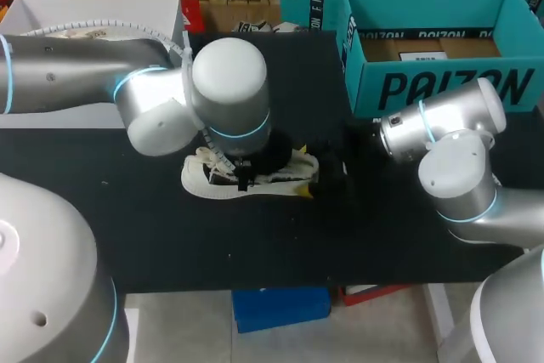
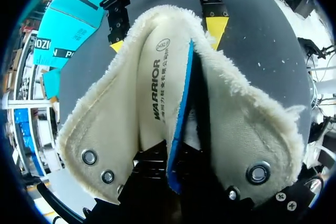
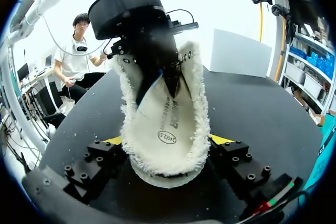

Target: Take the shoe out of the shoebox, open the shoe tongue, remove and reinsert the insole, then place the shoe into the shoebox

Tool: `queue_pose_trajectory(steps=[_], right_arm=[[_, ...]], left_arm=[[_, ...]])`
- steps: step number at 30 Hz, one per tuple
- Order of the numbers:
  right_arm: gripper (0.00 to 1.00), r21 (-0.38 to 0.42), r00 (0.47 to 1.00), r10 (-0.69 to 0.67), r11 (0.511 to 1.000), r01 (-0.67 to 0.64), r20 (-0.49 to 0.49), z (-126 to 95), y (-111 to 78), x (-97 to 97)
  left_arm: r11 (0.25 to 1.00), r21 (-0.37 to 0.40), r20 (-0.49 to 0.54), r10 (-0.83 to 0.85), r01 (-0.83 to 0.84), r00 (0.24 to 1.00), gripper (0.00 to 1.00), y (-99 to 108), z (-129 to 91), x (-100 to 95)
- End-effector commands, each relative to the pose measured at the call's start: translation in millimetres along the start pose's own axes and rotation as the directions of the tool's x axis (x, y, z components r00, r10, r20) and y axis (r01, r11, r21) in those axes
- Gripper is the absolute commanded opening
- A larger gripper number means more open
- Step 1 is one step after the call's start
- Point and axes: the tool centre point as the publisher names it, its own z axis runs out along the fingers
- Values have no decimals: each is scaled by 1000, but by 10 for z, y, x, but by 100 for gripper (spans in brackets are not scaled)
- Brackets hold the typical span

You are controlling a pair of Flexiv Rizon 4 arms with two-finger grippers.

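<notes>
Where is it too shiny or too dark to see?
Head view: light glares off the left arm, and the shoe is shadowed beneath it. Left wrist view: the insole is bright, the gap beside it black. Right wrist view: evenly lit, no glare.

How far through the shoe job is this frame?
Done: shoe out of the shoebox, on the table, opened wide. In hand: right hand clamps the shoe while left hand pinches the insole inside it. Left: finishing the insole step, then boxing the shoe.
</notes>
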Motion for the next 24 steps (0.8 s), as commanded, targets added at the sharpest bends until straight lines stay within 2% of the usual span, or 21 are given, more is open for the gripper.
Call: queue_pose_trajectory(steps=[1,8,15,24], right_arm=[[0,1,1000,1,1000,-1,-2,17,-27,-12],[0,1,1000,1,1000,-1,-2,17,-27,-12],[0,1,1000,1,1000,-1,-2,17,-27,-12],[0,1,1000,1,1000,-1,-2,17,-27,-12]], left_arm=[[993,114,-62,22,-15,998,0,-13,-83,-26],[992,124,-66,32,-23,997,0,-64,-261,6],[992,124,-62,26,-18,998,0,-107,-332,68],[995,102,-65,8,-1,998,0,-36,-332,123]])
